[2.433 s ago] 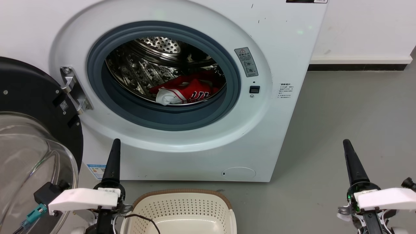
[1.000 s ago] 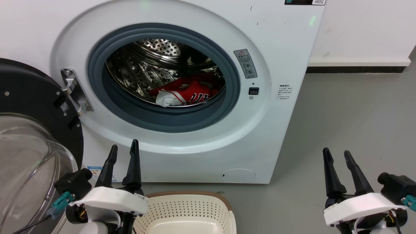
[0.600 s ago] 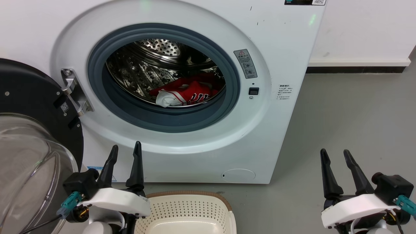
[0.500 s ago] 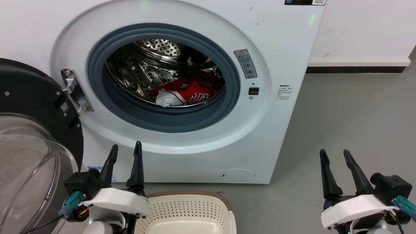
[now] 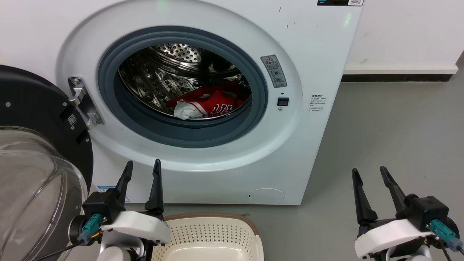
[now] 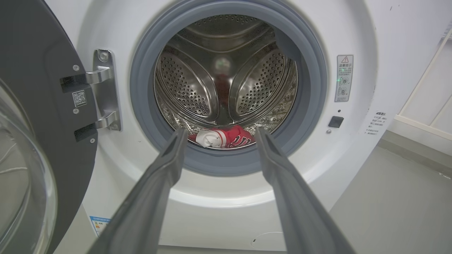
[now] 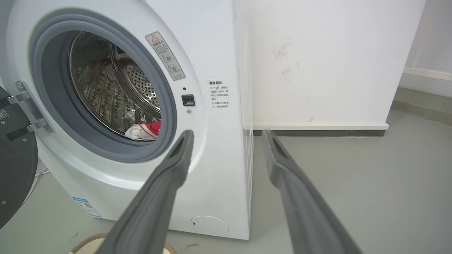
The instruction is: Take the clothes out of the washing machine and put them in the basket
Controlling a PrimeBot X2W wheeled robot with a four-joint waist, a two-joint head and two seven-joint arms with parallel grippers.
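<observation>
Clothes [image 5: 208,104] heaped low in washing machine [image 5: 319,54] drum, centre frame, long axis seemingly left-right. Left pincer [image 5: 143,162], lower left, nearer than right pincer [image 5: 368,169]; both parted, empty. Basket [image 5: 206,216] at bottom centre.

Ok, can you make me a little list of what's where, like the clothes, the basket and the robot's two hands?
washing machine: white, door swung open to the left
clothes: red and white, lying low in the drum
basket: on the floor in front of the machine, no clothes in the part that shows
left gripper: open, holding nothing, beside the basket
right gripper: open, holding nothing, over the floor
</observation>
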